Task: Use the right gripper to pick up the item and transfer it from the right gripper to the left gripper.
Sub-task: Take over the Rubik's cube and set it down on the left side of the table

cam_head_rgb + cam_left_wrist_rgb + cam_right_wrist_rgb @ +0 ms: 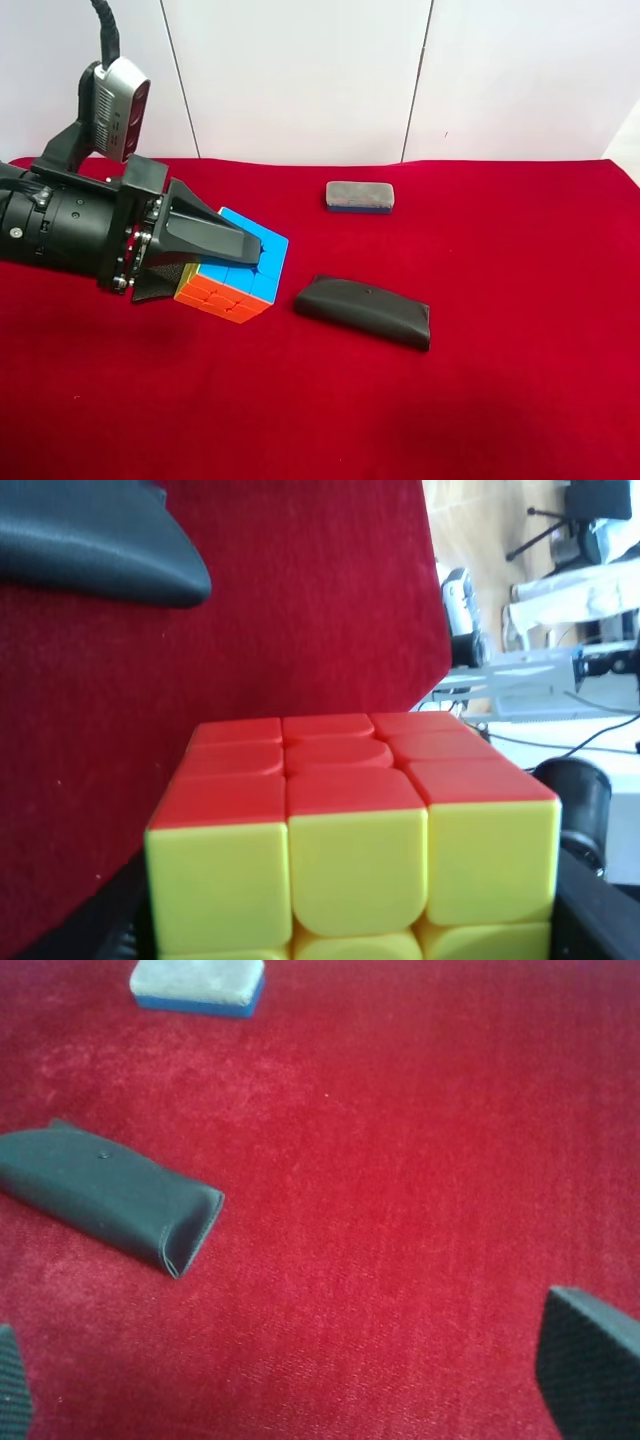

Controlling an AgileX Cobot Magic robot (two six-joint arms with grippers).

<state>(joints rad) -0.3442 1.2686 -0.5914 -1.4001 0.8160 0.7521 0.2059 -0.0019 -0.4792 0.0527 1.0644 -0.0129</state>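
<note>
Puzzle cube (240, 282): sitting clamped between the fingers of the left gripper (225, 268), over the red cloth (480, 400) at the exterior high view's left, blue face turned upward. Right gripper (300, 1375): hanging with fingers spread wide, holding nothing. Dark case (362, 310): lying just beside the cube. Eraser block (359, 196): lying farther back.

Lab: tripod (542, 532), cables (598, 738) beyond red cloth (300, 610)
</note>
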